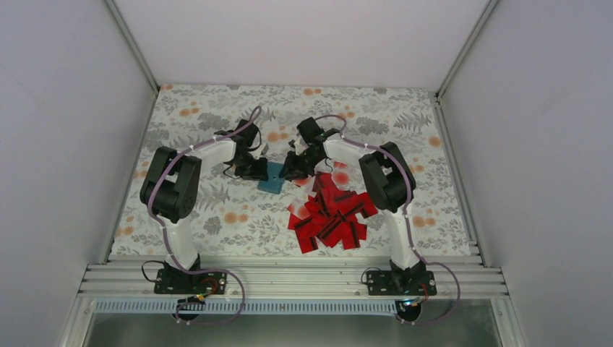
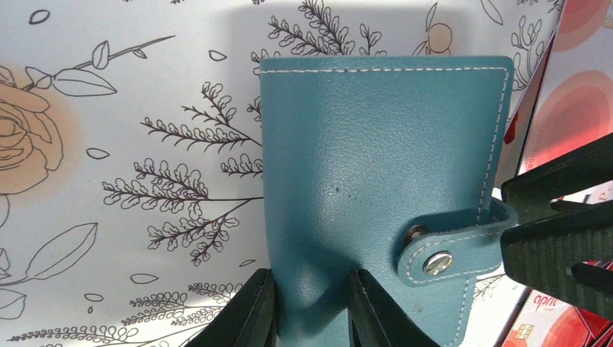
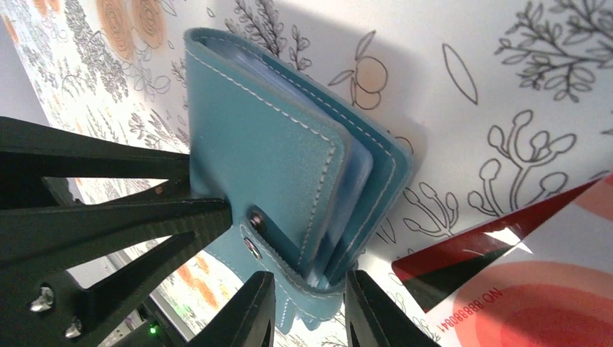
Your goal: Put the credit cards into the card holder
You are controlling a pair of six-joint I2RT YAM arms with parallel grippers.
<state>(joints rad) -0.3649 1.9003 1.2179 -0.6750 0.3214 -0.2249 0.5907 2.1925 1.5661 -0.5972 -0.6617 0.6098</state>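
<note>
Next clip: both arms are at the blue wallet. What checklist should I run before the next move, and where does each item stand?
1. Hold of the left gripper on the wallet: ok, clamped on one edge.
2. Hold of the right gripper on the snap tab: ok, fingers closed on the tab side.
3. Snap undone: ok, the tab is off its stud.
4. Pockets exposed for loading: not ok, the wallet is folded shut.
5. Supply of cards: ok, loose pile on the table beside the wallet.
6. Card in hand: not ok, neither gripper holds one.
</note>
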